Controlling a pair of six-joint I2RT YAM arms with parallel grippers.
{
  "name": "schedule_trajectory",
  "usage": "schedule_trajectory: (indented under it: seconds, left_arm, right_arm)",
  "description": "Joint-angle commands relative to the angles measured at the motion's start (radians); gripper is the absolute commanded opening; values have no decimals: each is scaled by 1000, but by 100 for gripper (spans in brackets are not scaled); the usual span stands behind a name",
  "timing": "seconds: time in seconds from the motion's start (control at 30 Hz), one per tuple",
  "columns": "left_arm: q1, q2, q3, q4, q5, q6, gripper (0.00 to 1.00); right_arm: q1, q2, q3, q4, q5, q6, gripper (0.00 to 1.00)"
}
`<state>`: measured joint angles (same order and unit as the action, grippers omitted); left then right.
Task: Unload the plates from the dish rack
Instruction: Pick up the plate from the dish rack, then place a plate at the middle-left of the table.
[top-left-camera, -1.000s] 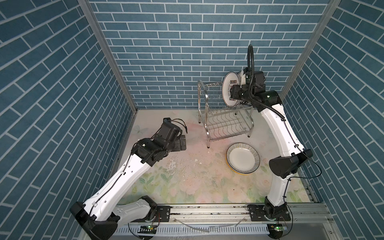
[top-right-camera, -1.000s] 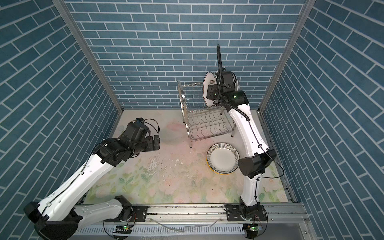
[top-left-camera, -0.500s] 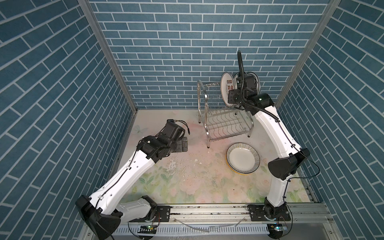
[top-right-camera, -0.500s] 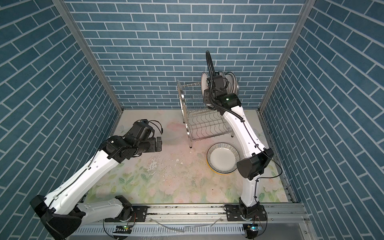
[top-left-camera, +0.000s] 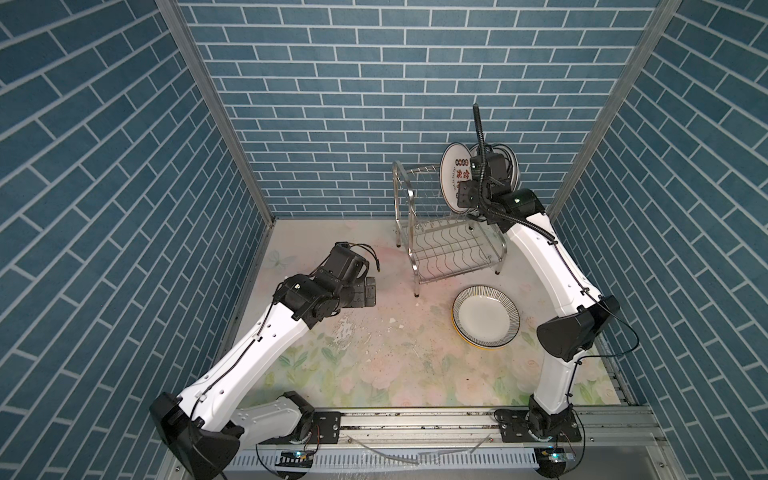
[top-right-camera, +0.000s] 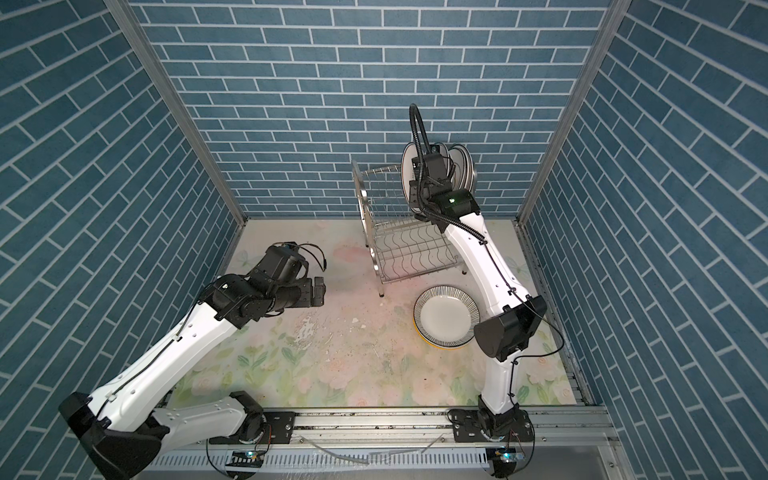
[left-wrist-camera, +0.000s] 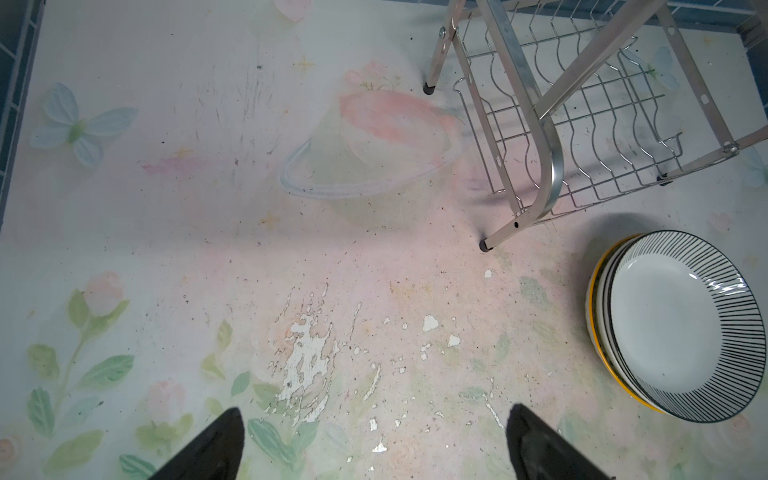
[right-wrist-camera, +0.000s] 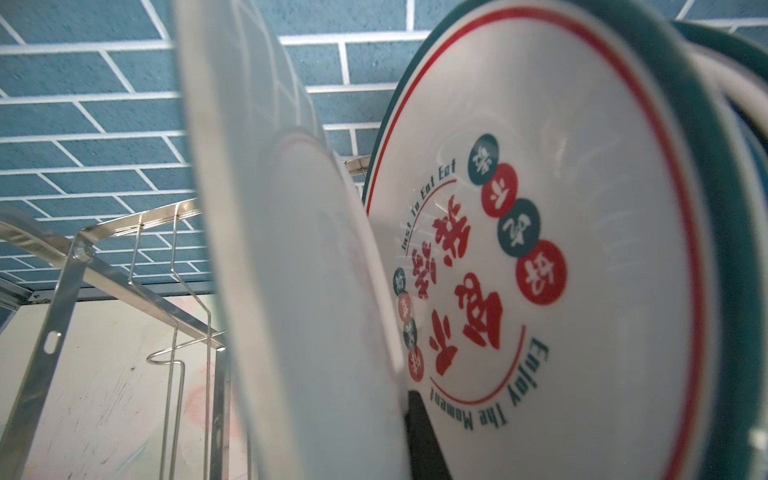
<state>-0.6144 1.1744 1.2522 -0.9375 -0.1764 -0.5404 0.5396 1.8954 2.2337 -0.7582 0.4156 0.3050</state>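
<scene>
Left claw (top-left-camera: 368, 291): hovers over the left half of the counter with nothing in it, jaws spread wide (its two black tips show well apart in its wrist view (left-wrist-camera: 374, 415)).
Counter (top-left-camera: 374, 357): pale floral print, with a patch of flaked paint (left-wrist-camera: 307, 353) just ahead of the left claw.
Striped plate (top-left-camera: 486, 316): lies face up on the counter, out of the rack, near the rack's front right leg, on top of a small stack.
Yellow-edged plate (left-wrist-camera: 595, 299): under the striped plate, only its rim showing.
Dish rack (top-left-camera: 409, 208): stands at the back of the counter, toward the right; the plates in it stand on edge at the right end of its upper tier.
Right claw (top-left-camera: 462, 198): reaches up to that tier, closed tight on the rim of the front plate; one black finger (right-wrist-camera: 422, 436) sits wedged between this plate and the next (the other finger is hidden).
Front plate (top-left-camera: 455, 178): upright, lettered face toward the left arm's side, plain white back seen at a slant left of centre in the right wrist view (right-wrist-camera: 307, 291).
Second plate (right-wrist-camera: 540, 270): just behind it, green band, red ring, red and green characters.
Further plates (top-left-camera: 510, 168): behind those; count unclear.
Wall (top-left-camera: 332, 104): blue brick.
</scene>
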Motion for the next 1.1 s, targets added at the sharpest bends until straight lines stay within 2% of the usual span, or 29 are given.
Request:
schedule_trajectory:
  seconds: [0.0,0.43,0.77,0.93,1.07]
  left_arm:
    - [6,-2,-23,20,17,13,99]
    - [7,32,-27,28,-2,13,99]
    - [8,68,-51,97,68,7,99]
    - [8,44,-91,130,76,-1,99]
    - [7,51,-120,131,34,-27,99]
  right_arm:
    - [20,-63,-24,102,-50,-28,0]
    - [23,-170,-62,237,70,-138,0]
    - [20,-301,-40,302,104,-224,0]
    - [21,-525,-236,379,153,-260,0]
    - [17,-722,-420,375,213,-265,0]
